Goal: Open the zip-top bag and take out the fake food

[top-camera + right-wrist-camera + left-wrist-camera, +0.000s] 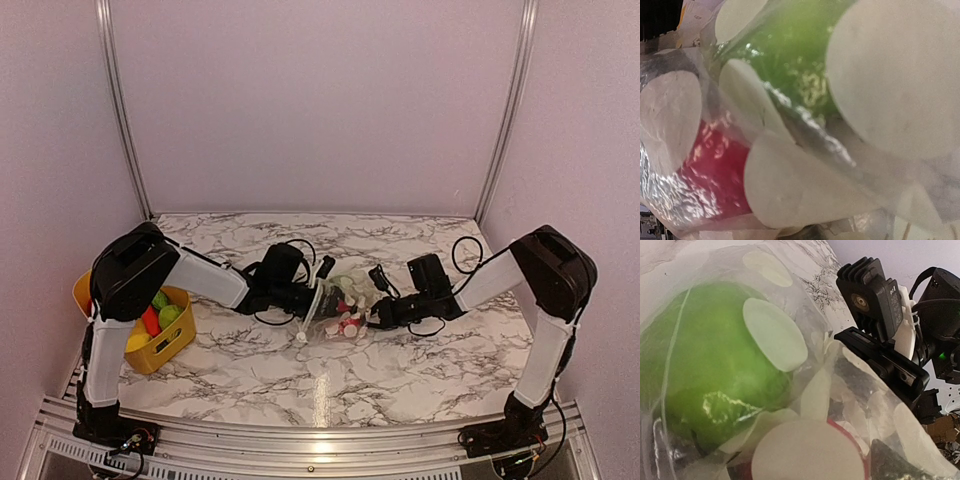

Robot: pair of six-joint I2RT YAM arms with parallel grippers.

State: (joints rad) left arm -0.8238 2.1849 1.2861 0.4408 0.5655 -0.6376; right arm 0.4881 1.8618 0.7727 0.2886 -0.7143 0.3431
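The zip-top bag (338, 298), clear with pale round dots, hangs just above the table's middle between my two grippers. A green piece of fake food (705, 365) and a red piece (715, 175) lie inside it. My left gripper (312, 297) is at the bag's left edge and my right gripper (374, 318) at its right edge. Both look shut on the plastic. The bag (775, 335) fills both wrist views (880, 75) and hides the fingers. The green piece also shows in the right wrist view (790, 45).
A yellow basket (172, 345) stands at the left table edge beside the left arm, holding green (168, 314), red (150, 322) and yellow (137, 342) toy food. The right arm's black wrist (880, 360) shows behind the bag. Cables loop near both wrists.
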